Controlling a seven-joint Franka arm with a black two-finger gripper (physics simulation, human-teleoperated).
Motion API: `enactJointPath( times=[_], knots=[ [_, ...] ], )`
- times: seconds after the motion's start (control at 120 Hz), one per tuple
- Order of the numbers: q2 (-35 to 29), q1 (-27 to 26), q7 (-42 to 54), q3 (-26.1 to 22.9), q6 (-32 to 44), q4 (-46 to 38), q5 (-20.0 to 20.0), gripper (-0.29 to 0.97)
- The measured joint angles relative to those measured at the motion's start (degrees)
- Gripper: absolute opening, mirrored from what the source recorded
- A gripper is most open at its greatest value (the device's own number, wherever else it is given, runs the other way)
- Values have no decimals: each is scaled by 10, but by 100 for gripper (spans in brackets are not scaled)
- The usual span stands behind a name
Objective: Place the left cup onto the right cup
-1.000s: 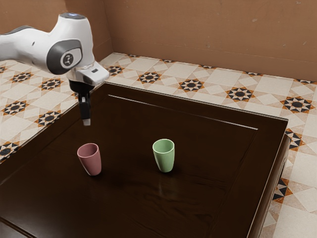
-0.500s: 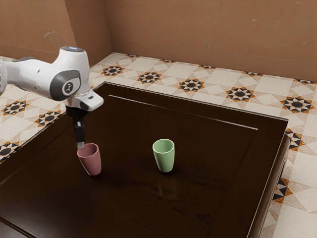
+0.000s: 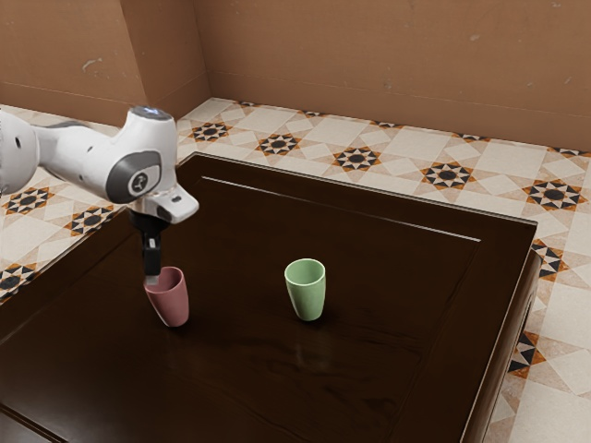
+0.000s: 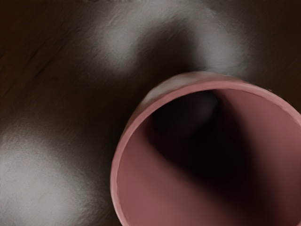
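One tapered pink cup (image 3: 168, 300), upright, rim at end effector (image 3: 151, 274), grip state indiscernible

A home room: patterned floor tiles (image 3: 434, 152), dark wooden table (image 3: 388, 277).

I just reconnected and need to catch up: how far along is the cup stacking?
Done: the approach. The gripper is at the rim of the pink cup, and the wrist view looks straight into its mouth. In hand: the grasp; the cup stands on the table, not lifted. Left: lifting it, carrying it toward the exterior view's right to the green cup, which stands apart, and setting it on top.
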Motion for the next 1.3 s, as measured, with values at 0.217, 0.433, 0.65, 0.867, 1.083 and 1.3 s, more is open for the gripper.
enactJointPath(
  times=[0.217,0.433,0.65,0.867,1.083,1.3],
  knots=[
    [21,-1,0,0,25,0,1,68],
    [35,0,2,0,60,0,2,51],
    [37,-7,5,0,93,0,2,33],
    [37,-15,5,0,116,0,-10,20],
    [37,-14,0,0,122,-5,-29,-1],
    [23,-14,-4,0,119,-7,-32,-8]
  ],
)
